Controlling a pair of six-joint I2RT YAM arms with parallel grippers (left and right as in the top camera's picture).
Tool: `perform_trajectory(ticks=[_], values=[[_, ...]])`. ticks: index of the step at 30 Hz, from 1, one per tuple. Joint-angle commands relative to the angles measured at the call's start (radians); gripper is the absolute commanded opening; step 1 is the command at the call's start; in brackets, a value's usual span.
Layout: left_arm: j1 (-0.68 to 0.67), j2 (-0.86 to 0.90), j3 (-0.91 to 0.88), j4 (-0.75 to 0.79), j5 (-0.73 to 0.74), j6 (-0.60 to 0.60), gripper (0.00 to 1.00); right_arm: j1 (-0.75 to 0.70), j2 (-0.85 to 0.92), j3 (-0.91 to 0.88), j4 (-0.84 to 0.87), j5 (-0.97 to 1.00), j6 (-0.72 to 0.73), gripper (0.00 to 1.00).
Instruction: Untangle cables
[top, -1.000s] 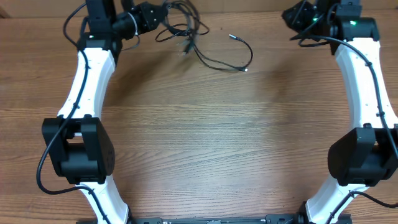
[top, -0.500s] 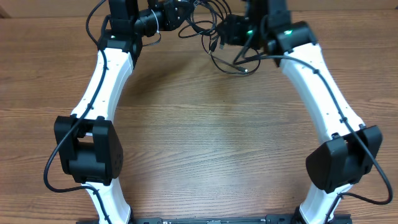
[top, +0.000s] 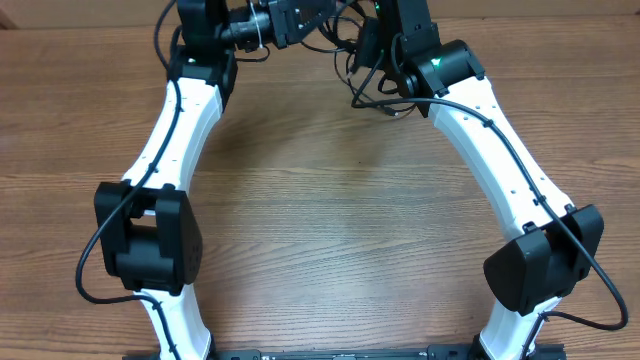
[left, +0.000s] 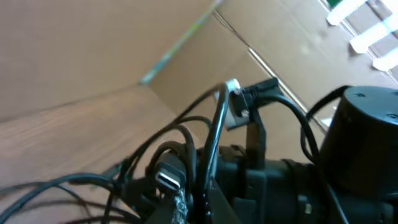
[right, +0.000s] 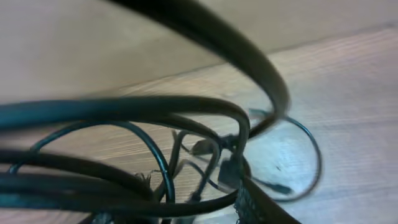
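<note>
From overhead my left gripper is a dark lump at the far edge of the tabletop, half cut off by the top of the frame, and its fingers cannot be made out there. My left wrist camera fills that in. Only the fingertips show at its bottom edge, closed on the cables, which rise out of them in several black loops. That view also gives a flat silver plug just above my fingertips and a pale-ended plug higher up, neither readable from above. How the cords cross one another I cannot tell; they merge into one knot.

Overhead, the tangle sits between my two grippers at the middle of the far edge. One loop trails toward the near side onto the wood and ends in a bright tip.

My right gripper is hidden under its own wrist from above. Its camera is blurred and so close that thick dark arcs of cord fill the frame, and only a sliver of one finger pad shows at the bottom. Cords cross in front of the fingers, but I cannot tell whether they are parted or pinching anything. Beyond them a small dark plug and a thin loop lie on the wood
</note>
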Motion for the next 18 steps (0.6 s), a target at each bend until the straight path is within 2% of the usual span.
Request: perform_trajectory(ticks=[1,11,16,18], values=[[0.038,-0.01,0.004,0.033,0.076,-0.087,0.05,-0.034,0.022,-0.005,-0.073,0.18,0.057,0.42],[0.136,-0.01,0.004,0.051,0.074,-0.117,0.04,-0.111,0.031,-0.005,-0.278,0.172,0.052,0.41],[0.144,-0.01,0.004,0.049,0.007,-0.116,0.04,-0.114,0.031,-0.005,-0.27,0.022,0.042,0.34],[0.135,-0.01,0.004,0.046,-0.012,-0.115,0.04,-0.114,0.031,-0.004,-0.259,-0.043,0.042,0.24]])
